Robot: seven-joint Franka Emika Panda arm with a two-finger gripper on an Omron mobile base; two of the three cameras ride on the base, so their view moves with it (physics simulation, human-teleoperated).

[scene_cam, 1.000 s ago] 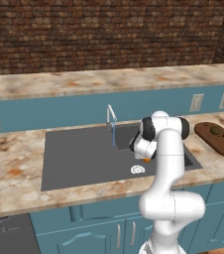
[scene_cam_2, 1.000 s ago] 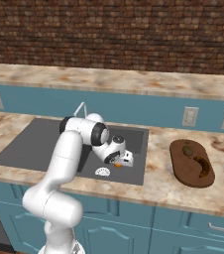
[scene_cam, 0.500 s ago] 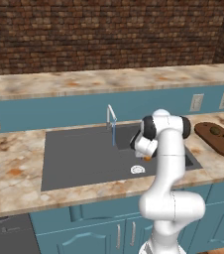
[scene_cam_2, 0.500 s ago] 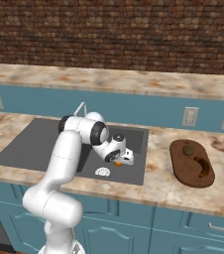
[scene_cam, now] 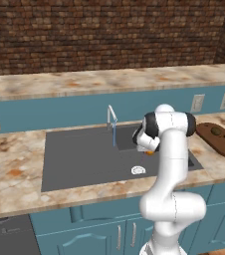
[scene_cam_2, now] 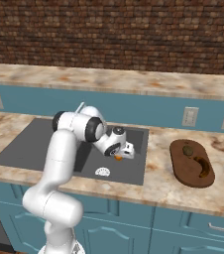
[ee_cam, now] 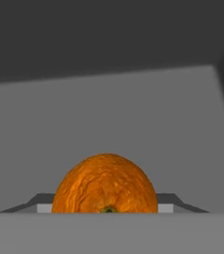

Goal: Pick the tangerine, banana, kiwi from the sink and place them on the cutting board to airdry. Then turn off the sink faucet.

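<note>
The white arm's two-finger gripper (scene_cam_2: 120, 157) was low inside the large dark grey rectangular sink (scene_cam: 79, 159), near its right wall. Its jaws stood partly closed around the small bright orange tangerine (ee_cam: 105, 184), which sat between the 2 finger tips in the hand view; a sliver of orange showed under the hand in both base views. Whether the fruit was lifted off the basin floor could not be told. The thin silver faucet (scene_cam: 111, 115) ran a thin blue stream into the sink. On the dark brown oval wooden cutting board (scene_cam_2: 183, 168), right of the sink, lay the olive-brown oval kiwi (scene_cam_2: 187, 149) and the curved dark brown banana (scene_cam_2: 202, 166).
</note>
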